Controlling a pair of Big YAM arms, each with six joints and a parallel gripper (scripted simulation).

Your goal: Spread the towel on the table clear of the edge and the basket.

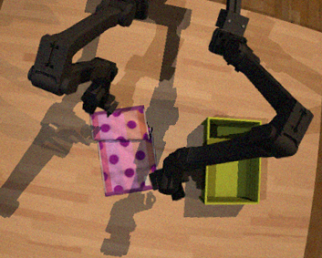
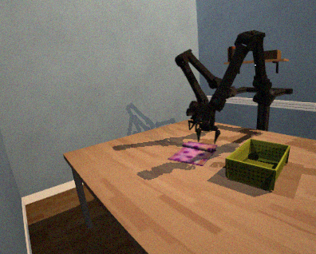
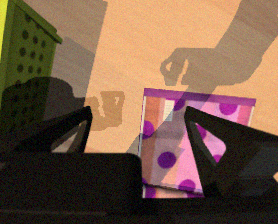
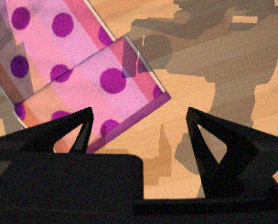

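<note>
The pink towel with purple dots (image 1: 129, 163) (image 2: 189, 155) (image 3: 175, 150) (image 4: 42, 45) lies on the table with a pleat across it near one end, offset slightly to one side. My left gripper (image 1: 164, 190) (image 3: 138, 111) is open and empty above the towel's corner farthest from the pleat, on the basket side. My right gripper (image 1: 100, 109) (image 4: 139, 112) is open and empty above the towel's end nearest the pleat. The green basket (image 1: 234, 202) (image 2: 249, 173) (image 3: 30, 57) stands upright beside the towel, partly hidden by my left arm in the top view.
The wooden table (image 1: 50, 241) (image 2: 159, 224) bears both things; a strip of it lies between towel and basket. My left arm (image 1: 229, 148) reaches over the basket. Arm shadows cross the towel and table.
</note>
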